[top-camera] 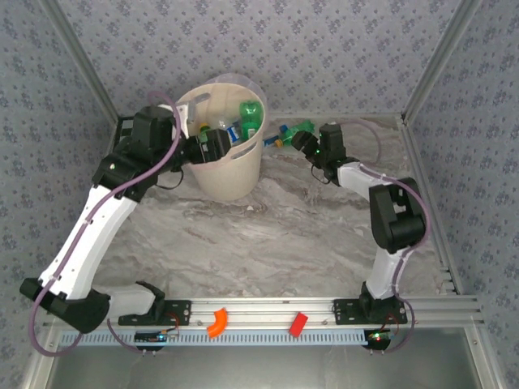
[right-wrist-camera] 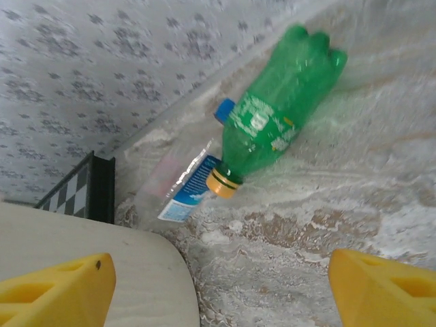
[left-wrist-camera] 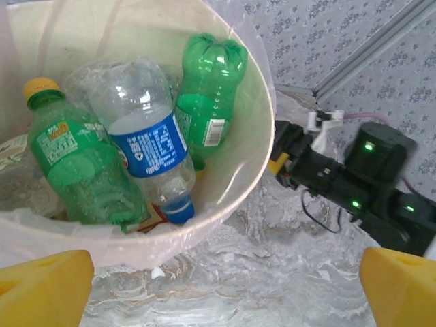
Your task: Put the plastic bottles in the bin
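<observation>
Bottles (left-wrist-camera: 146, 146) in bin (left-wrist-camera: 257, 153) before released left gripper (left-wrist-camera: 221, 289); green bottle (right-wrist-camera: 279, 116) (wrist view) before closing right gripper (right-wrist-camera: 218, 286).

Walls: grey-blue wallpaper (top-camera: 324, 49), small floral print, on the back and both sides
Tabletop: marble-look sheet (top-camera: 268, 243), white with brown-grey veins
Frame: silver aluminium posts (top-camera: 438, 57) at back corners, slotted rail (top-camera: 259, 308) along near edge
Light: even, soft shadows

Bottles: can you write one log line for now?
bin: bottles inside | green bottle, clear bottle: lying on table | left gripper: open | right gripper: closing, facing green bottle
</observation>
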Controlling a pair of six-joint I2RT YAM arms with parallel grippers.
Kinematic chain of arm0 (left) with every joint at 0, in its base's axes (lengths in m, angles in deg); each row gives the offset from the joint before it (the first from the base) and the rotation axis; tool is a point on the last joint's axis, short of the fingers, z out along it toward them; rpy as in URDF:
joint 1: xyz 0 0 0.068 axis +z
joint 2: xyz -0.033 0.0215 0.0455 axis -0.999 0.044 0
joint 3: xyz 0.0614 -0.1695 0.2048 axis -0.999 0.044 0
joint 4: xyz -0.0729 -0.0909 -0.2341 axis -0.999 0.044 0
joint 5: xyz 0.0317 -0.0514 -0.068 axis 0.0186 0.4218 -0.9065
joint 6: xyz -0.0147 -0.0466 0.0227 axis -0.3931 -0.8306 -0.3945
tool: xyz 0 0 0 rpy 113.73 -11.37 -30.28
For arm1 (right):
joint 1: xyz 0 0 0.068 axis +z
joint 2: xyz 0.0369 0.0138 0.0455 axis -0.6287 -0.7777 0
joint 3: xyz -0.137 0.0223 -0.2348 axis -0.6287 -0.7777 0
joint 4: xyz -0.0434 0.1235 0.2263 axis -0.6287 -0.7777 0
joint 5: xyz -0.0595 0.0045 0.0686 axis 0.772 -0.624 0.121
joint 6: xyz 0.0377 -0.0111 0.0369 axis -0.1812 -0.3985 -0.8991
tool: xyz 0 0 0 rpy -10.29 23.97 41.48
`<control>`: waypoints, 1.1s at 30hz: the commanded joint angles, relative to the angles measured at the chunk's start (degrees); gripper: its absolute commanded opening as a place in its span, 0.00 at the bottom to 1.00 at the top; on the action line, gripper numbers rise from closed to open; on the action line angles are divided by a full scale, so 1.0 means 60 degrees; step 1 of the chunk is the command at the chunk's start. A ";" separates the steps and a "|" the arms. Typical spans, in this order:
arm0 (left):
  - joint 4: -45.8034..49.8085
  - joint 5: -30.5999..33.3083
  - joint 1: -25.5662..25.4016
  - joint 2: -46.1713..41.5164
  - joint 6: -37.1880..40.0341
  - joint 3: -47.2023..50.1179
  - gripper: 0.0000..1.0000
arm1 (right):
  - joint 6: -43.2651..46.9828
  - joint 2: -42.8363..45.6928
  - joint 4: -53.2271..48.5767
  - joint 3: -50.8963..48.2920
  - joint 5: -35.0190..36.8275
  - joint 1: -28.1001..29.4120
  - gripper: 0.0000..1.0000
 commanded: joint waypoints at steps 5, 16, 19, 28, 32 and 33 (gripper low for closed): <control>-0.0510 0.0413 -0.0097 -0.1109 0.0023 0.0992 1.00 | -0.2062 -0.1772 0.2139 0.0862 -0.0462 0.0279 0.73; -0.0510 0.0680 -0.0093 -0.1799 0.0140 0.1893 1.00 | -0.3249 -0.3735 0.2411 0.2229 -0.0208 0.0625 0.66; -0.0510 0.0776 -0.0104 -0.1839 0.0198 0.1908 1.00 | -0.3420 -0.3990 0.2228 0.2480 0.0065 0.0720 0.64; -0.0509 0.0854 -0.0101 -0.1894 0.0374 0.2018 1.00 | -0.3993 -0.4607 0.1962 0.3020 0.0376 0.0783 0.55; -0.0510 0.0869 -0.0104 -0.1877 0.0433 0.2025 1.00 | -0.4161 -0.4652 0.1847 0.3082 0.0615 0.0819 0.53; -0.0505 0.0872 -0.0093 -0.1873 0.0448 0.2018 1.00 | -0.4168 -0.4670 0.1817 0.3118 0.0687 0.0841 0.52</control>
